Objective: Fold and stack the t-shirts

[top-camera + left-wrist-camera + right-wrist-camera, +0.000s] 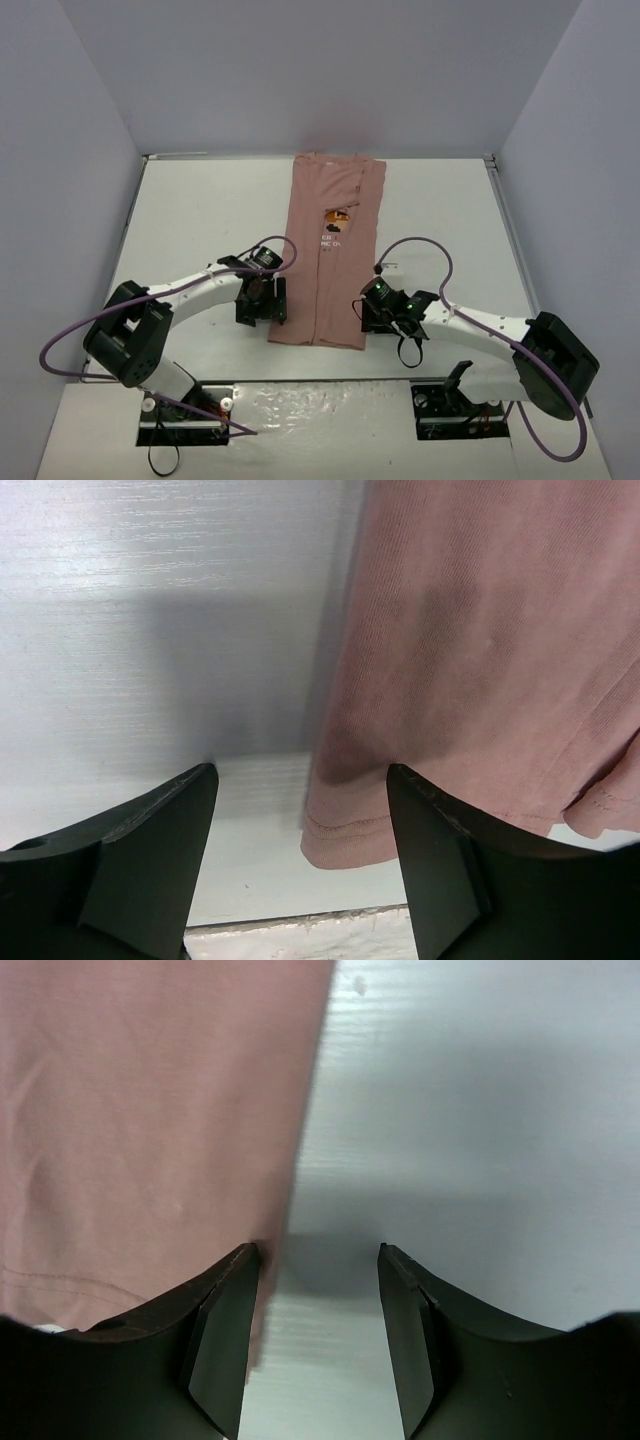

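Note:
The dusty-pink t-shirt lies flat mid-table, folded lengthwise into a long narrow strip, with its print partly showing. My left gripper sits low at the strip's near left corner. In the left wrist view the left gripper is open, and the hem corner of the t-shirt lies between its fingers, close to the right one. My right gripper is at the near right corner. Seen from its wrist, the right gripper is open over bare table, and the t-shirt edge runs under the left finger.
The white table is bounded by grey walls on three sides. Its near edge lies a little nearer to me than the left gripper. Purple cables loop above both arms.

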Motion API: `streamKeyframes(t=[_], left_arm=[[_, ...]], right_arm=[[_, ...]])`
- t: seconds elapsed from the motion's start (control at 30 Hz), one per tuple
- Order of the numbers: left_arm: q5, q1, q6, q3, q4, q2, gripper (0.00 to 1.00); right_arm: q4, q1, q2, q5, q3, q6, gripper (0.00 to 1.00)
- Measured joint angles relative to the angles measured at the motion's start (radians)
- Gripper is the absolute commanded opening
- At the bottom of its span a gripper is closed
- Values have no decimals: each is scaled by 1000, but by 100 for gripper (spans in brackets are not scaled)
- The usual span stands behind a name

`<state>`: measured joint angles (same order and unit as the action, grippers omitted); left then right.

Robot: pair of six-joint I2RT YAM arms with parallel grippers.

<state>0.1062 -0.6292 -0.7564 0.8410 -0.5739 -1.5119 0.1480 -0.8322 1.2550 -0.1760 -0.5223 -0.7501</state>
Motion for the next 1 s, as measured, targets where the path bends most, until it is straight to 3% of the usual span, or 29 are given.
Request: streamKeyframes(t=[0.27,0.63,1.0], left_arm=[[13,-22,-34,-33,-12,52,65],[36,-51,-68,-36,-21,57,65],[40,-57,-68,-37,-22,36,48]], right_arm=[[196,-25,-49,-22,-67,-61,50],[228,-149,50,-16,-144,-189,55],[211,-174,88,6,-123,-265,54]])
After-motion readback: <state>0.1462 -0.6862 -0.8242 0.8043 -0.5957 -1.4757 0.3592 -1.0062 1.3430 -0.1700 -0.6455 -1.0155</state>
